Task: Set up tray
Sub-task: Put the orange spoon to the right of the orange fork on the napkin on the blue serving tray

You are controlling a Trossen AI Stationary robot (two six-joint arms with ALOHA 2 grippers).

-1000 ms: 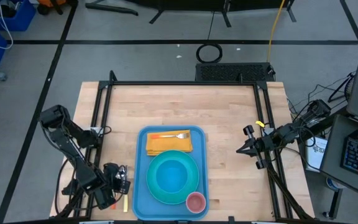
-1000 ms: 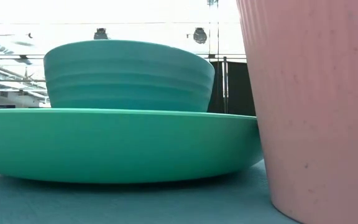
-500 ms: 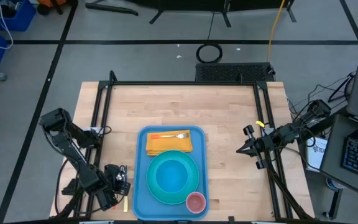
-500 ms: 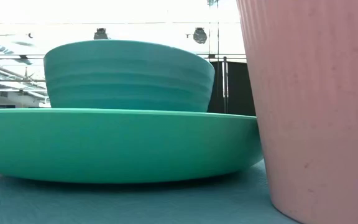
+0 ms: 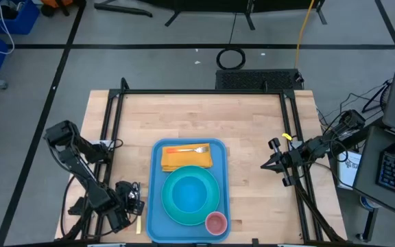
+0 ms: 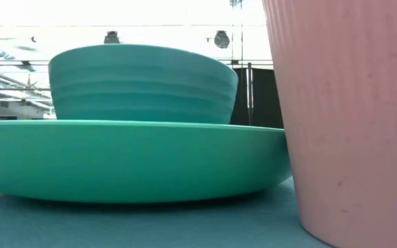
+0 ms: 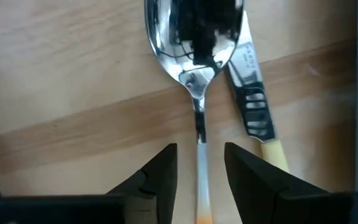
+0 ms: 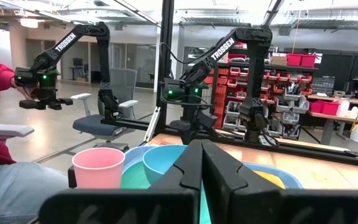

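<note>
The blue tray (image 5: 188,195) is seen at the near middle of the wooden table (image 5: 252,137), carrying a yellow napkin (image 5: 185,158) with a fork (image 5: 192,149) on it, a turquoise bowl (image 5: 188,193) set in a green plate (image 5: 172,210), and a pink cup (image 5: 216,223) at the near right corner. The left gripper (image 7: 200,163) is held low just left of the tray, fingers (image 7: 161,171) parted on either side of a spoon (image 7: 196,74) handle without clamping it; a knife (image 7: 255,106) lies just beside the spoon. The right gripper (image 5: 266,165) is parked near the table's right rail, fingers (image 8: 188,168) pressed together, gripping nothing.
</note>
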